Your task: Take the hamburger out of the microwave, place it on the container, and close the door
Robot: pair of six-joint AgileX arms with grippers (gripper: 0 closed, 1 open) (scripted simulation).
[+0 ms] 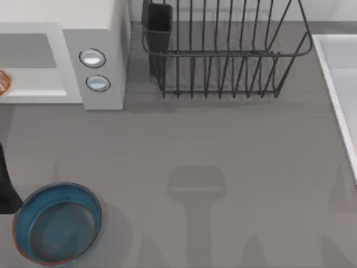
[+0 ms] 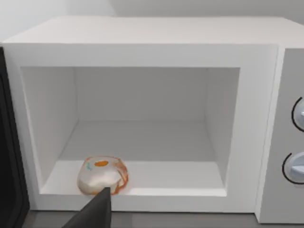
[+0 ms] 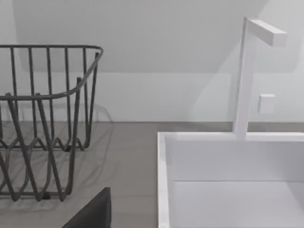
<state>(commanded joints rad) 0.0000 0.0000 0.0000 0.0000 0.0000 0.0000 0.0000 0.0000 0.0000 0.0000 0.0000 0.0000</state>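
Observation:
The white microwave (image 1: 100,33) stands at the table's back left, its white cavity (image 2: 142,118) open. The hamburger (image 2: 103,175), a small cream lump with an orange spot, lies on the cavity floor near the front edge, and its rim peeks in at the top view's left edge (image 1: 3,82). The door (image 2: 8,152) stands swung open at the cavity's side, seen as a dark panel. A dark part of my left gripper (image 2: 95,213) sits just in front of the hamburger, apart from it. The container (image 1: 56,223), a blue bowl with a reddish rim, rests at the front left, with nothing in it.
A black wire dish rack (image 1: 223,50) stands at the back centre, to the right of the microwave. A white sink (image 1: 340,89) with a white tap (image 3: 247,76) lies along the right side. A dark part of my right gripper (image 3: 91,213) hovers between rack and sink.

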